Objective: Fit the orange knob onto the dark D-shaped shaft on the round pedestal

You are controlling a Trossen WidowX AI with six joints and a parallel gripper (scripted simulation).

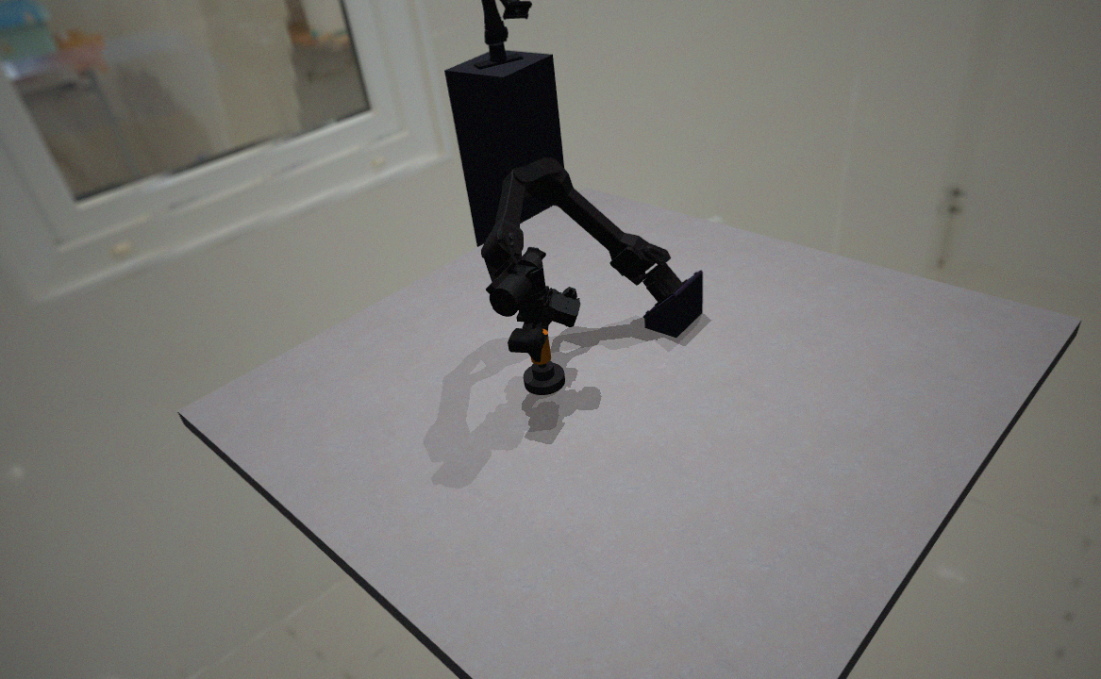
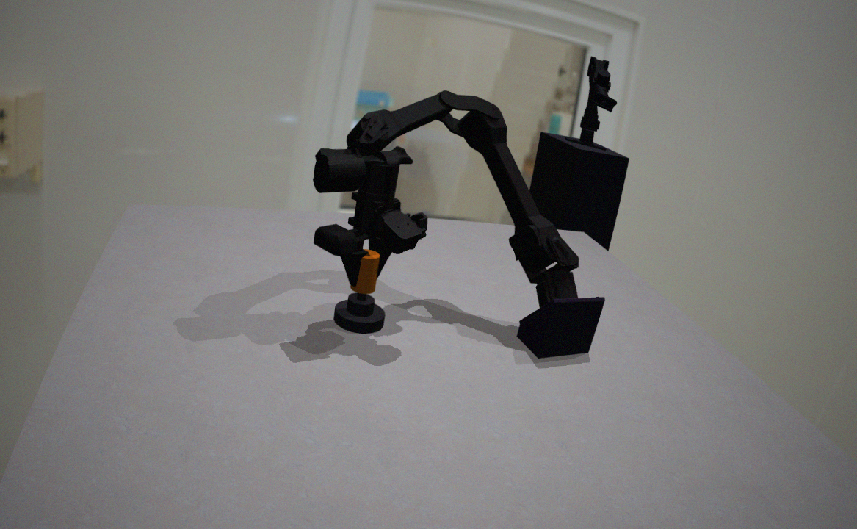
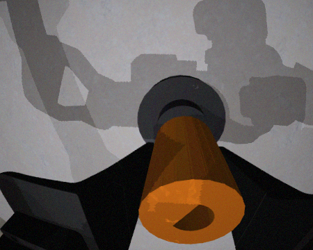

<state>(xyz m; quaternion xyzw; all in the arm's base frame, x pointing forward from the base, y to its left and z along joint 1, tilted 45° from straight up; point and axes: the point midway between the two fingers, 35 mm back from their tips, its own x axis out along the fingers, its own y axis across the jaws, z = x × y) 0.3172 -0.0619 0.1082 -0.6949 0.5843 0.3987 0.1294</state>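
The orange knob [image 1: 542, 357] [image 2: 367, 273] [image 3: 190, 163] is upright or nearly so between the fingers of my gripper [image 1: 540, 347] [image 2: 365, 270] [image 3: 184, 150], which is shut on it. The knob stands just above the raised hub of the dark round pedestal [image 1: 543, 385] [image 2: 359, 321] [image 3: 149, 104]. In the exterior view a short dark piece of the shaft [image 2: 361, 295] shows between knob and hub. The D-shaped hole [image 3: 198, 220] shows in the knob's top face, its flat side facing upper left in the wrist view. The shaft's flat side is hidden.
My arm's dark base [image 1: 678, 310] [image 2: 559, 332] stands on the grey table [image 1: 706, 472] [image 2: 418, 427] behind the pedestal in the top view and right of it in the exterior view. A tall dark box [image 1: 508, 126] [image 2: 579, 190] with another small arm on top stands beyond.
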